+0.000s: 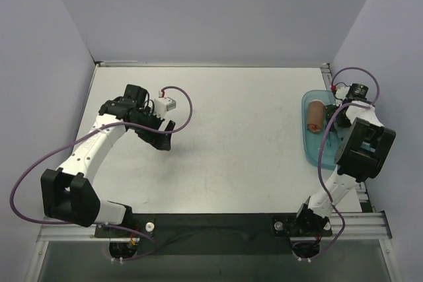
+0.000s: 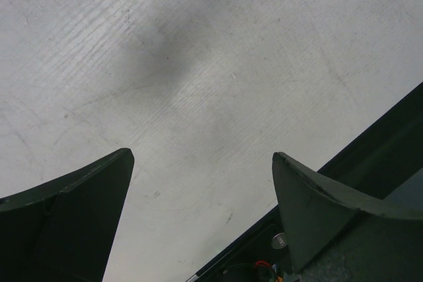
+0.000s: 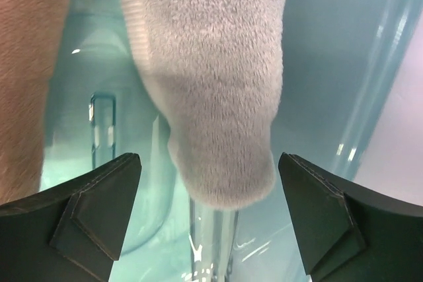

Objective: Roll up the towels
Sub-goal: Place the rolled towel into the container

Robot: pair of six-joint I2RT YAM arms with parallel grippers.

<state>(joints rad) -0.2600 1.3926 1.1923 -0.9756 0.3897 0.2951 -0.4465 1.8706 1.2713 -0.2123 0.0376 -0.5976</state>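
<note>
Right claw (image 3: 208,163) hovers wide, empty, over grey towel (image 3: 211,84); left claw (image 2: 201,156) wide, empty.

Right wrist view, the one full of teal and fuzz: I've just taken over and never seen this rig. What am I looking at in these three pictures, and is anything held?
Two robot arms are bolted at the near edge of a table. The overhead picture looks down on both. The left arm reaches over bare tabletop, and the right arm bends over a teal tray at the right edge.

The other two pictures come from cameras on the wrists. The dark wedges at the bottom are each gripper's own fingers.

The left gripper is open over bare table. The right gripper is open above the tray, looking at the grey towel, with the rust-brown towel beside it. Nothing is held.
</note>
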